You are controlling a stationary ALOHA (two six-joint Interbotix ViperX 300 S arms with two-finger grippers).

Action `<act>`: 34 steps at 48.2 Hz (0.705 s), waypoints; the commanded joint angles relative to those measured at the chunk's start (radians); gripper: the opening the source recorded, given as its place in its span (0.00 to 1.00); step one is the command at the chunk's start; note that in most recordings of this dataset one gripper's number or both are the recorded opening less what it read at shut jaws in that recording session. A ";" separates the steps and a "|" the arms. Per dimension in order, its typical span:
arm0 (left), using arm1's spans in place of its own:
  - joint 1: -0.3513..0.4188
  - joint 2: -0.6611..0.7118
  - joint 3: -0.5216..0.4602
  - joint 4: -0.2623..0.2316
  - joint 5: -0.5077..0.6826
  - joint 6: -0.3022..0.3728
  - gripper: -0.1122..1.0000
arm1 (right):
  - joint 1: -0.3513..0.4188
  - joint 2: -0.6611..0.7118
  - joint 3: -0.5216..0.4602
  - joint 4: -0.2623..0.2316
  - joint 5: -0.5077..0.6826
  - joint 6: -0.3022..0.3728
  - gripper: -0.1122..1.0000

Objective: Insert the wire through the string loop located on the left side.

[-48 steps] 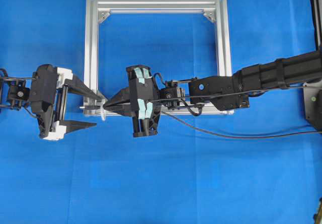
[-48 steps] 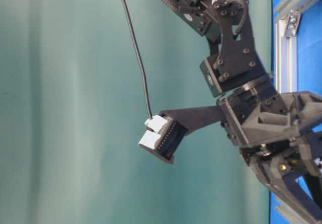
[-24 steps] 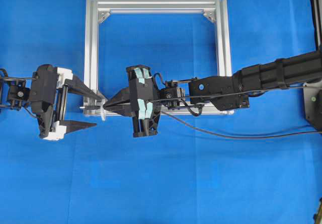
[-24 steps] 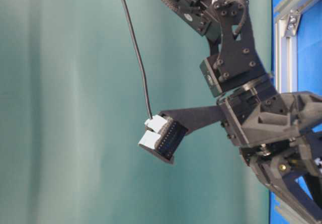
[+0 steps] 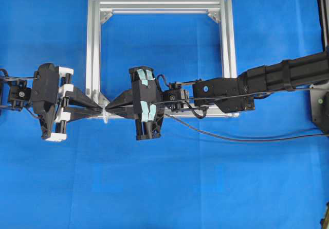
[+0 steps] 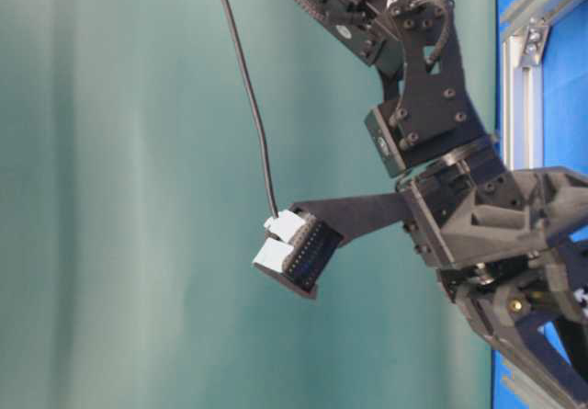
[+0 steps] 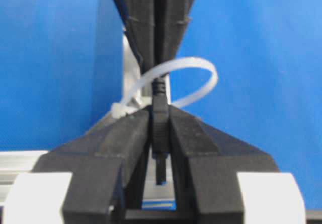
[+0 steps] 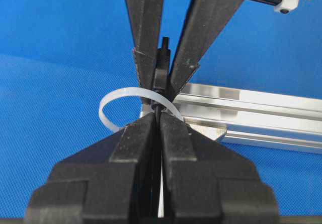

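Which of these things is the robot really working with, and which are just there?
In use:
- wire
- string loop
- left gripper
- right gripper

Just there:
- silver frame that carries the loop
- blue table cover

I am working in what looks like a robotics lab bench: a plain blue cloth point(image 5: 205, 188) covers the whole tabletop, with a bare aluminium frame point(image 5: 159, 5) at upper centre. A plain teal backdrop point(image 6: 119, 188) fills the table-level view's left.
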 commanded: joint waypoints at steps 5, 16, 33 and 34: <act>0.003 -0.015 -0.012 0.000 -0.003 0.002 0.17 | 0.000 -0.018 -0.014 0.000 0.002 0.000 0.10; 0.003 -0.014 -0.012 0.000 -0.003 0.002 0.17 | 0.000 -0.018 -0.015 -0.008 0.018 0.000 0.10; 0.003 -0.014 -0.012 -0.002 -0.003 0.002 0.17 | 0.000 -0.018 -0.012 -0.002 0.025 0.011 0.28; 0.003 -0.015 -0.012 -0.002 -0.003 0.002 0.17 | 0.000 -0.018 -0.012 -0.002 0.025 0.011 0.33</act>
